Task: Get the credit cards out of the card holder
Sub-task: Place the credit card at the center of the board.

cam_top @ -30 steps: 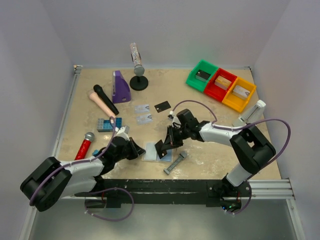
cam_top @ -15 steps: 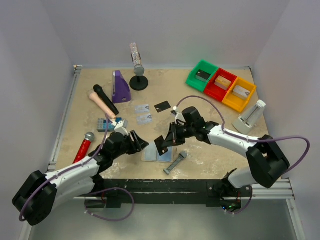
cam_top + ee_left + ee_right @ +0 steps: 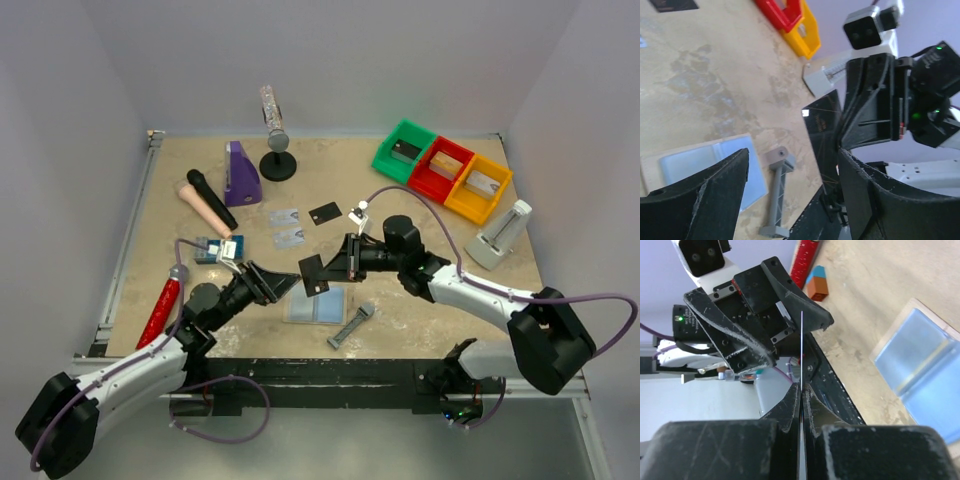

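Note:
The card holder (image 3: pixel 320 305) lies open and flat on the table, its pale blue panels up, and also shows in the left wrist view (image 3: pixel 710 160) and the right wrist view (image 3: pixel 925 365). My right gripper (image 3: pixel 338 268) (image 3: pixel 801 385) is shut on a black credit card (image 3: pixel 313 272) (image 3: pixel 822 135), held above the holder's upper left corner; the right wrist view shows it edge-on (image 3: pixel 801 350). My left gripper (image 3: pixel 280 283) (image 3: pixel 792 160) stands open just left of that card, holding nothing. Two grey credit cards (image 3: pixel 287 227) and another black credit card (image 3: pixel 326 211) lie further back.
A grey bar-shaped tool (image 3: pixel 350 325) lies right of the holder's front edge. A blue studded block (image 3: pixel 212 249), a red microphone (image 3: pixel 165 300), a black microphone (image 3: pixel 212 199) and a purple stand (image 3: pixel 241 173) are on the left. Green, red and yellow bins (image 3: pixel 440 170) stand back right.
My left gripper has opened, lifted off the holder's left edge and turned toward the card. The right gripper has carried the black card up and left, away from the holder.

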You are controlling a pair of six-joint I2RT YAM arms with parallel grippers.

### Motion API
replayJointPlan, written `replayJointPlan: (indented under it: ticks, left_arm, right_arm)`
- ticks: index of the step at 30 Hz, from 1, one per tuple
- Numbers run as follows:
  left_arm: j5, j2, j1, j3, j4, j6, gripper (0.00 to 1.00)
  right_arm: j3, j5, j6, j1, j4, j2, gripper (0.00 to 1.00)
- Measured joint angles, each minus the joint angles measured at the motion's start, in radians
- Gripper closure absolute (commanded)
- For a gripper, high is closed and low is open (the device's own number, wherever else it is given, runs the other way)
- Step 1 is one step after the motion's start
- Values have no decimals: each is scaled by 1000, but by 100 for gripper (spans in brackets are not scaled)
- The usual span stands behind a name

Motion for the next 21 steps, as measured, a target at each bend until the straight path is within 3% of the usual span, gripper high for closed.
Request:
replayJointPlan:
  ticks: [6, 21]
  left_arm:
    - [73, 56, 0, 1, 123, -15, 30]
    - [197, 203, 0, 18, 338, -65, 72]
  right_arm:
    - [-13, -40, 37, 0, 99, -2, 100]
    - [-13, -90, 44, 12, 124, -11, 100]
